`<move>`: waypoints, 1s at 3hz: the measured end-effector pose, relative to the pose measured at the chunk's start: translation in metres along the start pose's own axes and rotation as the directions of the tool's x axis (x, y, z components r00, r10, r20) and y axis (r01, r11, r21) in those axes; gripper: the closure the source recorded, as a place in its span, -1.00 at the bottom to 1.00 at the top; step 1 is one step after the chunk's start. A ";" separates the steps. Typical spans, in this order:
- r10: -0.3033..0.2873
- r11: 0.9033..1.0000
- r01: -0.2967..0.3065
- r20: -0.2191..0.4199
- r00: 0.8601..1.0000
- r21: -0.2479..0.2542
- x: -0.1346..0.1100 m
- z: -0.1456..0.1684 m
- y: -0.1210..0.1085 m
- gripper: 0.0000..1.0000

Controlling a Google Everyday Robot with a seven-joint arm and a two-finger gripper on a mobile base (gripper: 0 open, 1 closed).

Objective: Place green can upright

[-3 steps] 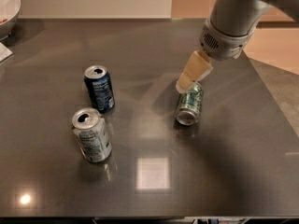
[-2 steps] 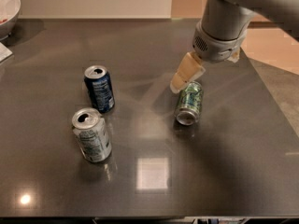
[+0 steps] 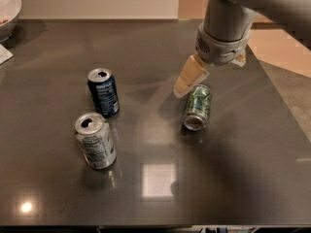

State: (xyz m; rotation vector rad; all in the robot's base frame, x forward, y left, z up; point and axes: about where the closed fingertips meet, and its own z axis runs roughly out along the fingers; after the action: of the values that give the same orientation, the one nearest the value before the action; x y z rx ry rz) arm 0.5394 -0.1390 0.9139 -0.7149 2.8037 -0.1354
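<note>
While the green can (image 3: 197, 107) lies on its side on the dark worktop (image 3: 146, 188), right of centre, we see the tool (image 3: 204, 79) poised just above its far end, released and grasping nothing. We judge the approach is in hand; next it must lower, clench across the can's body and tip it onto its base.

The gripper (image 3: 209, 74) is hovering, fingers spread, just above the lying green can (image 3: 197, 107). 2 upright obstacles, the blue can (image 3: 103, 92) and the silver can (image 3: 95, 140), are standing well left. Bare table (image 3: 233, 178) is lying between.
</note>
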 end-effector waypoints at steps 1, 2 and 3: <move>0.035 0.999 -0.034 -0.060 0.998 0.008 -0.001 0.010 0.009 -1.00; 0.123 0.992 -0.119 -0.115 0.986 0.036 0.002 0.021 0.015 -1.00; 0.238 0.971 -0.230 -0.149 0.960 0.068 0.006 0.030 0.018 -1.00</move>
State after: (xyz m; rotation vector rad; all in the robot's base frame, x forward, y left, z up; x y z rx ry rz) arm 0.5336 -0.1274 0.8810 -0.3696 2.9956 -0.2269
